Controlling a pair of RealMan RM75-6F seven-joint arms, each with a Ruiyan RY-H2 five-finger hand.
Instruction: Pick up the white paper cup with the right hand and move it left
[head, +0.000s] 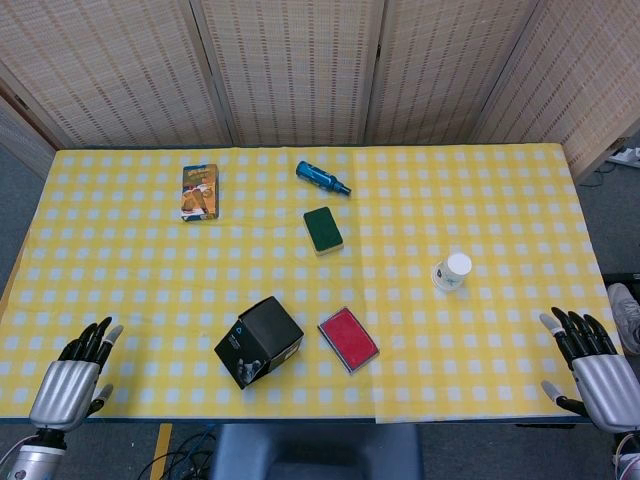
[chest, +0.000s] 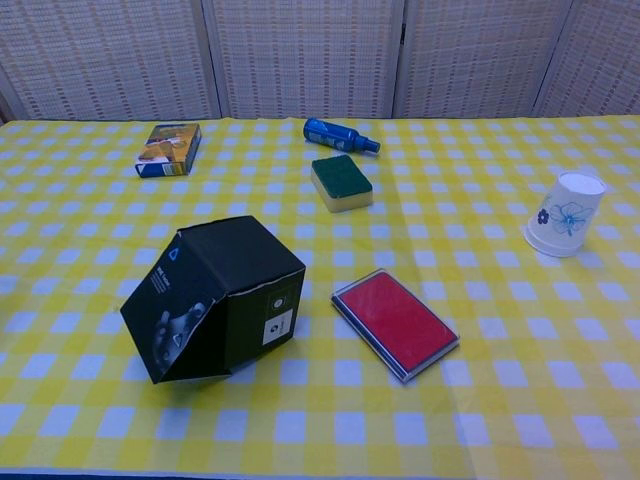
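The white paper cup (head: 452, 271) stands upside down on the yellow checked table, right of centre; in the chest view the cup (chest: 566, 214) shows a blue flower print. My right hand (head: 594, 367) hovers above the table's front right corner, fingers spread, holding nothing, well below and right of the cup. At the front left corner my left hand (head: 74, 375) lies with fingers apart and nothing in it. Neither hand appears in the chest view.
A black box (head: 258, 342), a red flat case (head: 348, 339), a green sponge (head: 323, 229), a blue bottle (head: 322, 178) and a small picture box (head: 200, 191) lie left of the cup. Woven screens stand behind the table (head: 500, 200).
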